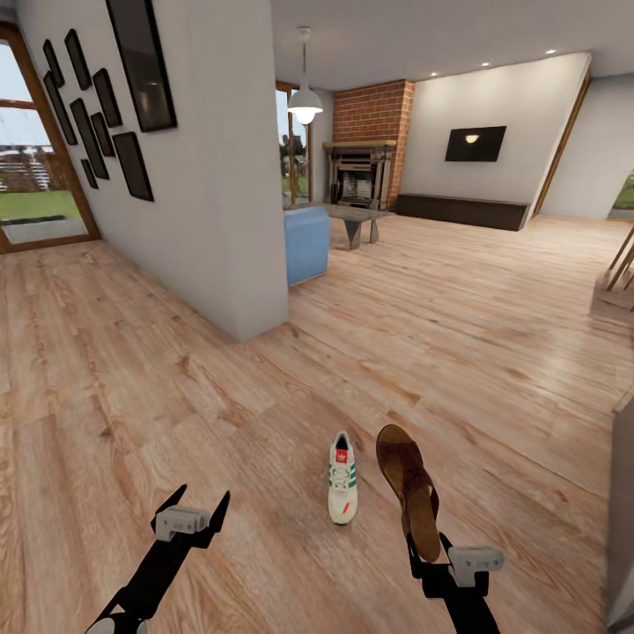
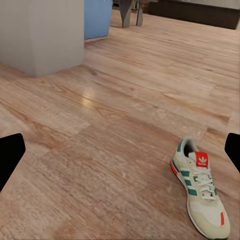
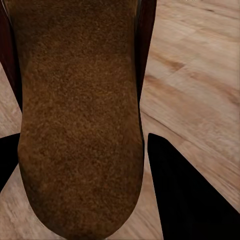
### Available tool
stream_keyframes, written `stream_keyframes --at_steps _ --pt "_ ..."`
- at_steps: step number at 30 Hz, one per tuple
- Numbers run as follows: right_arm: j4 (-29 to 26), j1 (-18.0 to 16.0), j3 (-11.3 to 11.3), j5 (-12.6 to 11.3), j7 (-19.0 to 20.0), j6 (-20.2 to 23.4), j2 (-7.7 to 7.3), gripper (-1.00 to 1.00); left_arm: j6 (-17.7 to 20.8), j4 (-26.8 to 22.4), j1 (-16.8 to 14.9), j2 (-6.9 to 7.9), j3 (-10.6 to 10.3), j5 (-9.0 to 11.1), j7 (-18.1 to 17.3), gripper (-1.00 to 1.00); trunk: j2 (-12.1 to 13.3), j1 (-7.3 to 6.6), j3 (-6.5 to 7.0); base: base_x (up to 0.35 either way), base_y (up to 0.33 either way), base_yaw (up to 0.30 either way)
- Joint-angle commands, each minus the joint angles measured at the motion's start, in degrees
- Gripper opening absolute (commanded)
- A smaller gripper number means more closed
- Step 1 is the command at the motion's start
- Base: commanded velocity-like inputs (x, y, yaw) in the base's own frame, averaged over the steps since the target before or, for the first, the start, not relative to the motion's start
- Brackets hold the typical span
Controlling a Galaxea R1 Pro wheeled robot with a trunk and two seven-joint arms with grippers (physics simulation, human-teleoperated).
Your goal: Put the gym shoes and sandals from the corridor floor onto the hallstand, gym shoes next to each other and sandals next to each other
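We see a white wall corner (image 1: 238, 264) and blue chair (image 1: 306, 242) ahead, well apart from the shoes. Our left gripper (image 1: 195, 509) hangs low over the corridor floor (image 1: 493, 335), fingers spread, holding nothing. Our right gripper (image 1: 423, 553) clamps a sandal (image 1: 409, 489) by one end, raised. One gym shoe (image 1: 342, 490) lies on the floor between the grippers; its red tongue label (image 2: 201, 160) shows a white Adidas trefoil.

The gym shoe (image 1: 342, 490) is white with green side stripes and red-orange patches. The sandal (image 1: 410, 490) is dark brown with a tan footbed. The corridor floor (image 1: 220, 387) shows light brown wood grain.
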Motion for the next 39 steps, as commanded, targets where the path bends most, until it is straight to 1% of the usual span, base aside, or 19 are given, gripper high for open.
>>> stream_keyframes --at_steps 1,10,15,21,36,39 --pt "-0.01 -0.02 0.01 -0.17 0.08 -0.02 0.0 -1.0 -0.04 0.02 -0.03 0.01 -0.02 -0.01 -0.01 1.0 0.0 0.0 0.0 0.086 0.0 0.0" --pt "-0.01 -0.03 0.01 -0.17 0.08 -0.02 0.0 -1.0 -0.09 0.05 -0.07 0.0 -0.05 -0.02 -0.03 1.0 0.0 0.0 0.0 0.042 0.0 -0.003" --pt "0.01 -0.02 -0.01 -0.17 0.08 -0.02 0.0 -1.0 -0.1 0.06 -0.08 0.01 -0.06 -0.03 -0.03 1.0 0.0 0.0 0.0 0.013 0.0 -0.106" --pt "0.02 0.0 0.01 -0.17 0.08 -0.02 0.0 -1.0 -0.11 0.06 -0.09 0.03 -0.04 -0.03 -0.03 1.0 0.0 0.0 0.0 0.005 0.0 -0.215" --pt "0.05 0.01 0.03 -0.17 0.08 -0.02 0.0 -1.0 -0.11 0.06 -0.1 0.05 0.02 -0.03 -0.03 1.0 0.0 0.0 0.0 0.0 0.0 -0.276" --pt "0.06 -0.03 0.03 -0.17 0.08 -0.02 0.0 -1.0 -0.11 0.06 -0.08 0.07 0.03 -0.03 -0.03 1.0 0.0 0.0 0.0 0.0 0.0 -0.162"
